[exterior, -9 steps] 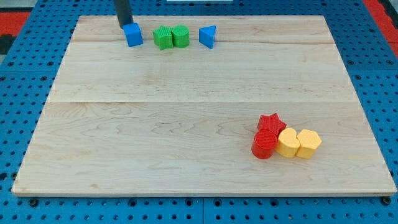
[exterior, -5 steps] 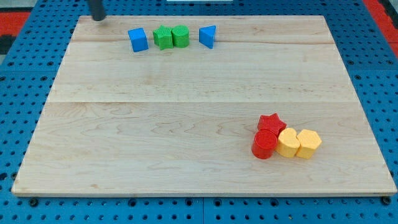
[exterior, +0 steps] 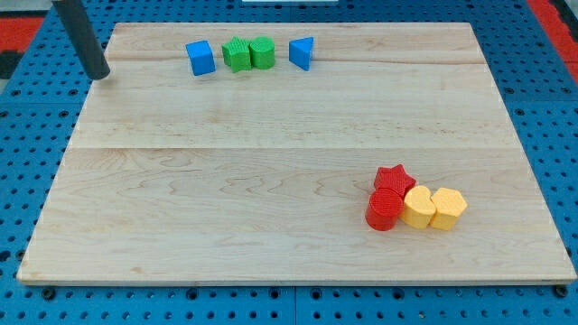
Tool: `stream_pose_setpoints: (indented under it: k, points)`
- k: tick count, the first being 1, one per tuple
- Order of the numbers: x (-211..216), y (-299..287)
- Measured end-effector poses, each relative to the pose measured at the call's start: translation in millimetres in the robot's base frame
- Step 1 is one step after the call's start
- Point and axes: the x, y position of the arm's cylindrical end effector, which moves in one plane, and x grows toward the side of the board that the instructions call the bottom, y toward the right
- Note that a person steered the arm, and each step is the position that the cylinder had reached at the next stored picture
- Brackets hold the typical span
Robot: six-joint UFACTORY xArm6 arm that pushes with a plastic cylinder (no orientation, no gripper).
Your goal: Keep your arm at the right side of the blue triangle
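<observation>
The blue triangle (exterior: 302, 52) lies near the top edge of the wooden board (exterior: 271, 153), at the right end of a row of blocks. To its left stand a green cylinder (exterior: 263, 52), a green star-shaped block (exterior: 237, 55) and a blue cube (exterior: 200, 58). My tip (exterior: 100, 74) is at the board's left edge, far to the left of the whole row and touching no block.
A red star (exterior: 394, 178), a red cylinder (exterior: 385, 209), a yellow heart-shaped block and a yellow hexagonal block (exterior: 447, 208) cluster at the lower right. Blue pegboard (exterior: 36, 135) surrounds the board.
My tip left the blue cube's top left corner, swung left past the board's top left corner, then came down along the left edge. The blue cube shifted slightly; other blocks stayed.
</observation>
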Motion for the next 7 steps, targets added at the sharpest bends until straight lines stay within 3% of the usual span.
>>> stream_pose_setpoints:
  k: [1, 3, 5, 6, 7]
  points:
    - [9.9, -0.8]
    - [-99.6, -11.1]
    - [-126.1, 5.4]
    - [-125.3, 43.9]
    - [-125.0, 157.1]
